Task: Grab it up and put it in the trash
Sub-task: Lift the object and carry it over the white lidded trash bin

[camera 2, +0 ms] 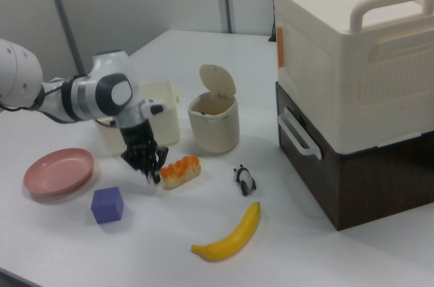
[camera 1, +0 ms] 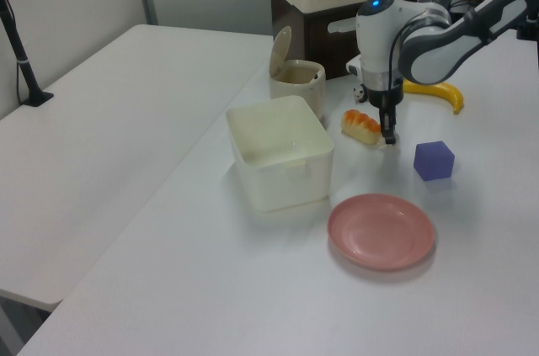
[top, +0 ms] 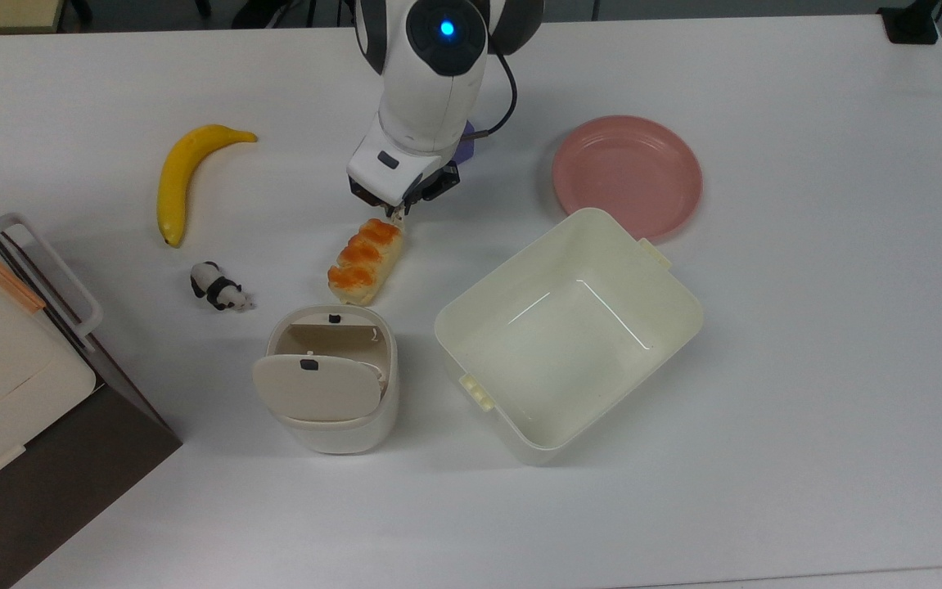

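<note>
The paper wad (top: 396, 218) is a tiny off-white crumpled lump, pinched at the tip of the end effector (top: 398, 214), just off the bread roll's 1 o'clock end in the top view. The bin (top: 331, 380) is small, cream-white, with rounded corners and black tabs. It stands upright on the tabletop at the wad's 7 o'clock, its flap lid (camera 2: 218, 80) tipped up, the mouth open.

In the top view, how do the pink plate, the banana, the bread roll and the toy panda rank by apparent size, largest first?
1. pink plate
2. banana
3. bread roll
4. toy panda

The banana is clearly longer than the roll, though thinner, so those two are close in area.
</note>
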Controlling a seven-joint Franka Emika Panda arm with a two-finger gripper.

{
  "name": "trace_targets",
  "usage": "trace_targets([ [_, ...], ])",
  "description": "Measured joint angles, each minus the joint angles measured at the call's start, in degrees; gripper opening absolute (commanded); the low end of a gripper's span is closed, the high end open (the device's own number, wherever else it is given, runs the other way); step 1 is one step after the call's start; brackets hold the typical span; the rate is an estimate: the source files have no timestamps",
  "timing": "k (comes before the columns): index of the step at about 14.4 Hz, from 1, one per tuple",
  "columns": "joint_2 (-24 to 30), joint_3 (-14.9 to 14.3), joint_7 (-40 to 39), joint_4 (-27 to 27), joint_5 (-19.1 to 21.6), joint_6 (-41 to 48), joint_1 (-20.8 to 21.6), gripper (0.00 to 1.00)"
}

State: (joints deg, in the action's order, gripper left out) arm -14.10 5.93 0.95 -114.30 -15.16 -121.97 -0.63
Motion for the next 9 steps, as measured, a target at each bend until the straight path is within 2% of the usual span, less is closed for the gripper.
trace_targets([
  [3, 1.12, 0.1, 0.29, 6.9, 0.2, 4.13, 0.04, 0.15],
  [6, 2.73, 0.12, 0.36, 15.5, 3.49, 7.49, 0.06, 0.15],
  [9, 3.39, 0.09, 0.43, 19.31, 4.51, 8.3, -0.26, 0.15],
])
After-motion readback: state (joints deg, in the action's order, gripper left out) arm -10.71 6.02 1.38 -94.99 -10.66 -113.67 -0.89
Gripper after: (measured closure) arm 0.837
